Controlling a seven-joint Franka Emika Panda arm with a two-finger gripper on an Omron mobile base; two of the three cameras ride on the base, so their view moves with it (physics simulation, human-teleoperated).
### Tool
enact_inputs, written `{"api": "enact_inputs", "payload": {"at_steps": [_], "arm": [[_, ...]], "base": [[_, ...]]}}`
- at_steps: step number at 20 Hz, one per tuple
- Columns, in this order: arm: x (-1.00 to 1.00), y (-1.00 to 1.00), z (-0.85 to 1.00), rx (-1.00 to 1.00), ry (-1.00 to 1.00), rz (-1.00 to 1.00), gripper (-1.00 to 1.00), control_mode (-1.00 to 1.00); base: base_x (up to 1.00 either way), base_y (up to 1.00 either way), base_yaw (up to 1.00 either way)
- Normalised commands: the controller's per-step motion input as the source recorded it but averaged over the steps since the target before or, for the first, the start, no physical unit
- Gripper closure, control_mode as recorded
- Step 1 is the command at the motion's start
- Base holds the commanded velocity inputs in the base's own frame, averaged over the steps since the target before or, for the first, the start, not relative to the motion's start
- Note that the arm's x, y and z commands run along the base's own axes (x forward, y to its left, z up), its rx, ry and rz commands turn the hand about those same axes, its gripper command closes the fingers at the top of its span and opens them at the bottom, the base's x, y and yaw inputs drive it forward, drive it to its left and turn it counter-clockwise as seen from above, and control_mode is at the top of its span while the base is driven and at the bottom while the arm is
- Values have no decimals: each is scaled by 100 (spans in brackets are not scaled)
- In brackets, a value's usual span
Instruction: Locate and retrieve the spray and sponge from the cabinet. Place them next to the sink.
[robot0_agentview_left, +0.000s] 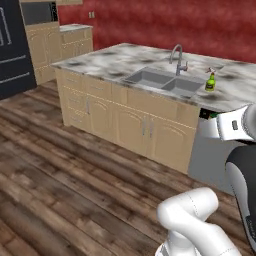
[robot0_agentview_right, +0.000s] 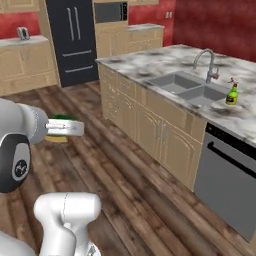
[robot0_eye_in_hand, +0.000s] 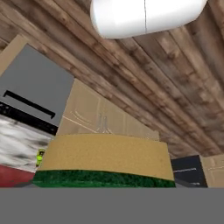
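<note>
The spray (robot0_agentview_left: 210, 81) (robot0_agentview_right: 231, 94) stands upright on the marble counter just right of the sink (robot0_agentview_left: 150, 77) (robot0_agentview_right: 172, 82), beside the steel faucet (robot0_agentview_left: 177, 57). My gripper (robot0_agentview_right: 62, 129) (robot0_agentview_left: 207, 114) hangs over the wooden floor in front of the island, shut on the sponge (robot0_agentview_right: 61, 119). In the hand view the sponge (robot0_eye_in_hand: 105, 157) spreads across the bottom, its yellow layer above the green one, and it hides the fingertips. The spray (robot0_eye_in_hand: 40, 156) shows tiny beside it. The wall cabinet is out of view.
A grey dishwasher (robot0_agentview_right: 227, 175) (robot0_agentview_left: 210, 160) sits under the counter right of the sink, with tan base cabinets (robot0_agentview_left: 125, 122) to its left. A black fridge (robot0_agentview_right: 75, 40) and a microwave (robot0_agentview_right: 110, 12) stand at the back. Open wooden floor (robot0_agentview_left: 60, 175) lies before the island.
</note>
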Motion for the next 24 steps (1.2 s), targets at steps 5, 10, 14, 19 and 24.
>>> {"api": "enact_inputs", "payload": {"at_steps": [5,10,14,19,24], "arm": [[0,0,0,0,0,0,100,100],[0,0,0,0,0,0,100,100],[0,0,0,0,0,0,100,100],[0,0,0,0,0,0,100,100],[0,0,0,0,0,0,100,100]], "base": [[52,-4,-28],[91,-10,-5],[100,-10,0],[94,-8,-1],[55,-5,-18]]}}
